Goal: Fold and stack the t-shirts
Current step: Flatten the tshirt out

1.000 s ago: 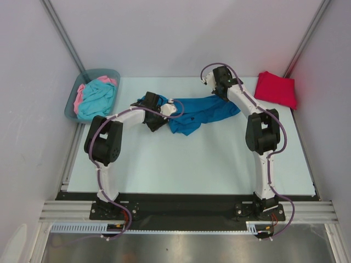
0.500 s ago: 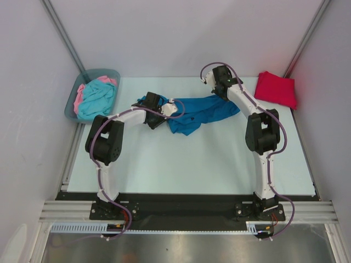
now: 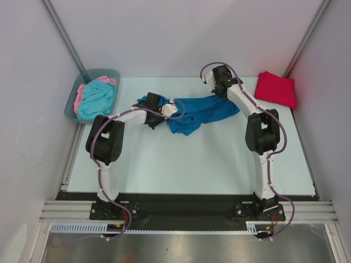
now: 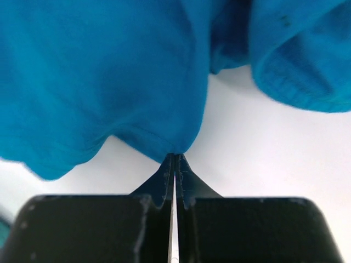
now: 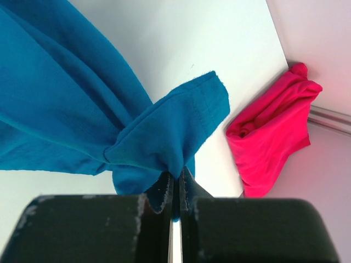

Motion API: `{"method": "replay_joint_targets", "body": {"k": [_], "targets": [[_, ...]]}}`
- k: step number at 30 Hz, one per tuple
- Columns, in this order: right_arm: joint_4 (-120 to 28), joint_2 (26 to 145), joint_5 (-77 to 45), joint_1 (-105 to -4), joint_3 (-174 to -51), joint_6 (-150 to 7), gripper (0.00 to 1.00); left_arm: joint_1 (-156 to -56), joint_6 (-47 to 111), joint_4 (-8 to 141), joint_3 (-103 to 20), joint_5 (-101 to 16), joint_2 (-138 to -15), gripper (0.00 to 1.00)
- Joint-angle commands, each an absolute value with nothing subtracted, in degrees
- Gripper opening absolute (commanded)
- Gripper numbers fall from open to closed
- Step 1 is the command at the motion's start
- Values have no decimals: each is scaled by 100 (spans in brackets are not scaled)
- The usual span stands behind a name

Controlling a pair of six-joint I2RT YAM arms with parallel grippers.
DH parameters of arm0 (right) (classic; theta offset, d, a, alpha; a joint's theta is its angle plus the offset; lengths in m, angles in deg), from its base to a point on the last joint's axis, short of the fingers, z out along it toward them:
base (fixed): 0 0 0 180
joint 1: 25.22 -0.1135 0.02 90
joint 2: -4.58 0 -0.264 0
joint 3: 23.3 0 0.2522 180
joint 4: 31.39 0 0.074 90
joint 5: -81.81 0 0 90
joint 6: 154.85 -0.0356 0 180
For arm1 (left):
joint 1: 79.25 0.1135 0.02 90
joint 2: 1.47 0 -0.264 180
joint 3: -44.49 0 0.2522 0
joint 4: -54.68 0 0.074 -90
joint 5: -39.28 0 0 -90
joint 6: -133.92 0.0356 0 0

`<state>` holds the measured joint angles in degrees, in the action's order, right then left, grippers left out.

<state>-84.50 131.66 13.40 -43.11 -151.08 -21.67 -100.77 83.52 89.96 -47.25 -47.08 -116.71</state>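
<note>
Left jaws: closed, pinching a fold along the edge of the blue t-shirt (image 4: 109, 82), with the cloth rising from the tips in the left wrist view. Right jaws: closed on a hemmed flap of the same garment, possibly a sleeve; the wrist view is too close to confirm.

In the top view the blue t-shirt lies bunched at upper centre of the frame, spread on the tabletop (image 3: 192, 159) between the two arms. The red t-shirt (image 3: 276, 89) lies folded at upper right, apart from the blue one. The bin (image 3: 101, 70) at upper left holds the turquoise t-shirt (image 3: 98, 98) over the pink t-shirt (image 3: 80, 93).
</note>
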Motion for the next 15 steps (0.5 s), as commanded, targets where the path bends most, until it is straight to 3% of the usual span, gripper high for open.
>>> {"method": "replay_joint_targets", "body": {"k": [1, 8, 15], "targets": [[-8400, 13000, 1387, -4342, -15308, -2187, 1, -10052, 8435, 8647, -4749, -5263, -11118, 0], [-8400, 13008, 1379, -4342, -15193, -2196, 1, -9718, 8698, 8654, -5443, -6099, -10484, 0], [-8820, 13026, 950, -4377, -15342, -2319, 2, -9639, 9357, 8207, -5234, -6960, -10255, 0]]}}
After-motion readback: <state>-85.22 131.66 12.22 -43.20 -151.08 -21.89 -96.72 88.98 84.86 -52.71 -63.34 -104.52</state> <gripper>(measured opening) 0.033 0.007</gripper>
